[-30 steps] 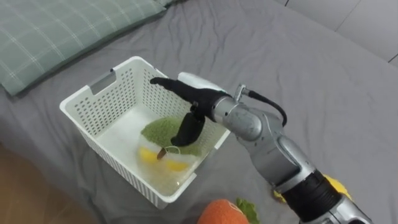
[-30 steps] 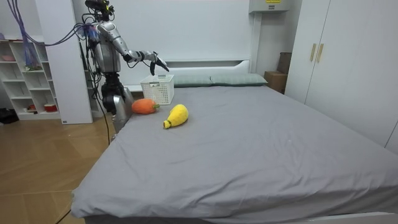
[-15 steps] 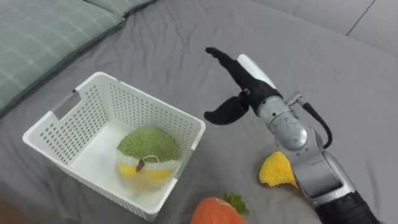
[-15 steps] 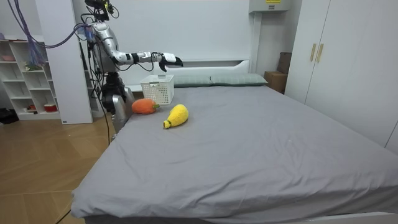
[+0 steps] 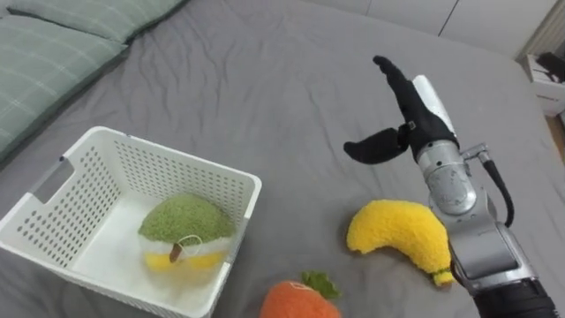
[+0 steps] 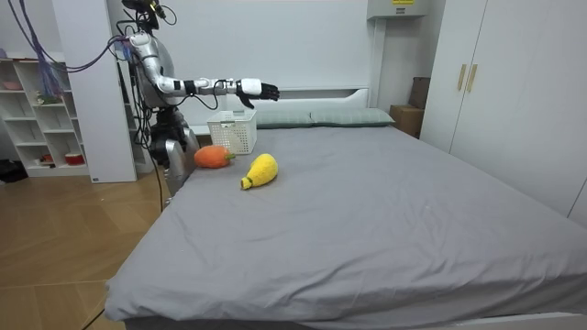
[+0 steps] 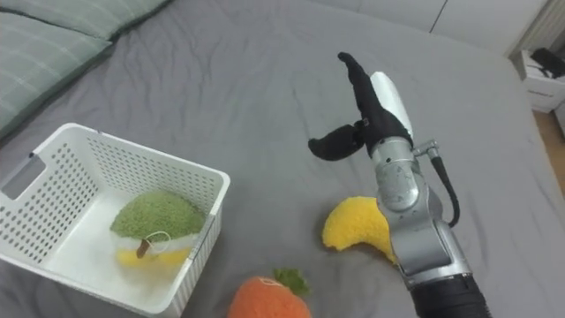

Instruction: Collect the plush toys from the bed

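Left eye view: I am holding my right hand [image 5: 408, 115] up over the grey bed [image 5: 265, 79], with the fingers straight, the thumb spread to the side, and nothing in the grasp. A yellow banana toy [image 5: 397, 234] is lying on the sheet just below the forearm, apart from the hand. A white basket [image 5: 163, 152] is sitting at the lower left, well apart from the hand. Inside it a green and yellow toy [image 5: 181, 219] is resting against the near right corner. An orange toy [image 5: 296, 302] with a green top is lying at the bottom edge, between basket and banana toy and outside the basket. A checked pillow [image 5: 48, 53] is lying at the upper left.

Room view: I am standing at the room view's left, beside the bed near its head end. I am stretching the right arm out level towards the room view's right, with the hand over the bed beside the basket. The orange toy and the banana toy are lying on the sheet in front of the basket. A shelf [image 6: 37, 119] is standing behind me and a wardrobe [image 6: 495, 92] is standing at the right.

Right eye view: the hand is showing the same released pose, with palm and fingers clear of every toy. The banana toy is lying partly behind the forearm.
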Tool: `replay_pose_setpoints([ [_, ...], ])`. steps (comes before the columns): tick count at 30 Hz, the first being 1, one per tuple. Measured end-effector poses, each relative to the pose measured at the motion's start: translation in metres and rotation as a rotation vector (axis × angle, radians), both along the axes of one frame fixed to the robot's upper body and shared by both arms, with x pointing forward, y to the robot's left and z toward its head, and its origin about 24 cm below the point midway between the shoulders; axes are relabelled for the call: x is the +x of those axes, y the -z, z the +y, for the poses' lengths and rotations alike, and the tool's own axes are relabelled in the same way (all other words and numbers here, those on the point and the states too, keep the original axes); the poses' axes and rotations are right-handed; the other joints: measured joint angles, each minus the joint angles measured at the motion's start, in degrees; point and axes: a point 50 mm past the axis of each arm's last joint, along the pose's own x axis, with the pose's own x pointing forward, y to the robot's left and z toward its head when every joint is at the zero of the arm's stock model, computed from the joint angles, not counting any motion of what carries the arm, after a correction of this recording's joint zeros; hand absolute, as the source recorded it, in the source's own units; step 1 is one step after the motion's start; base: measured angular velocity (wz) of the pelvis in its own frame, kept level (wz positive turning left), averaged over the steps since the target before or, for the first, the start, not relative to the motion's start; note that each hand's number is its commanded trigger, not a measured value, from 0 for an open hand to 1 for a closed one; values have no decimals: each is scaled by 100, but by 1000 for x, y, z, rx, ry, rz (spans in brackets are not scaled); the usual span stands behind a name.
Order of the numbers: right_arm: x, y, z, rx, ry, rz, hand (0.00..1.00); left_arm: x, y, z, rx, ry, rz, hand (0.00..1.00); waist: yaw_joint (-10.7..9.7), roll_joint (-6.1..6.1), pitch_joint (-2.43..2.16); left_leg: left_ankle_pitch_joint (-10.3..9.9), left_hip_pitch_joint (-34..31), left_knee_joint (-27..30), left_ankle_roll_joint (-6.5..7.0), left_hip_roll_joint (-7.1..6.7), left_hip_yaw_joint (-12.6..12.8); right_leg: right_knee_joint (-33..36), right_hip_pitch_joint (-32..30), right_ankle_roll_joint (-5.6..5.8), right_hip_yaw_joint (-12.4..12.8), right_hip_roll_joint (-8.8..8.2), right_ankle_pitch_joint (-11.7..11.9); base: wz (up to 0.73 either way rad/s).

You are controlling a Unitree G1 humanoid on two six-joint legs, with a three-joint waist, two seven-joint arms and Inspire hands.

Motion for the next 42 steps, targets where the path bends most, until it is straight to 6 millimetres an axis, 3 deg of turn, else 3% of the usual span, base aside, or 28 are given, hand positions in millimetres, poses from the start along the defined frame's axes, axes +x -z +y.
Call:
replay_pose_setpoints([
  [5,-1,14,-18,41,59,65,0,-7,0,1,5,7,20,0,-69,-76,11,0,-6,8,1,-2,-1,47,-23,2,0,7,-1,0],
  [9,-7,42,-35,39,138,175,0,-13,-1,9,25,10,36,0,-54,-189,46,0,-20,13,0,8,12,48,-43,1,3,15,0,-1],
  [10,-10,51,-39,33,157,215,0,-15,-1,10,27,10,43,0,-42,-220,32,-2,-40,15,2,10,14,53,-65,0,8,20,0,-4],
  [14,-17,70,-49,-12,195,294,0,-21,-2,14,34,15,62,0,-44,-242,17,-3,-190,55,4,10,11,65,-197,-5,-24,17,5,1],
  [16,-22,84,-58,-31,240,361,0,-14,-4,18,50,47,58,0,-39,-258,11,-3,-376,132,3,10,-8,75,-336,-19,-91,11,16,10],
  [19,-21,97,-62,-70,262,443,0,-2,-4,17,50,92,52,0,-8,-193,64,-1,-579,191,3,16,5,81,-520,-37,-54,20,47,-1],
  [28,-12,101,-72,-118,274,497,0,33,-6,8,23,122,-48,0,93,-177,89,79,-1189,227,-3,32,20,53,-1144,-73,-92,0,113,0],
  [38,-15,102,-86,-180,338,493,0,29,-1,2,-12,122,-23,0,132,-88,158,79,-1307,218,-3,27,-117,47,-1213,-70,-329,-18,112,8],
  [39,-15,102,-87,-188,337,491,31,27,-1,2,-12,121,-20,0,134,-78,165,79,-1312,221,-3,26,-123,47,-1213,-70,-350,-19,112,0],
  [40,-15,102,-87,-194,339,489,80,27,-1,2,-12,120,-19,0,132,-67,173,79,-1321,228,-3,25,-132,49,-1212,-70,-388,-21,112,4],
  [41,-15,102,-87,-197,338,489,100,27,-1,2,-12,121,-20,0,133,-63,175,79,-1326,232,-4,25,-136,49,-1213,-70,-401,-22,112,4],
  [42,-16,102,-87,-202,336,489,100,27,-1,2,-11,121,-21,0,133,-60,176,79,-1332,235,-4,25,-140,50,-1215,-70,-412,-21,112,3],
])
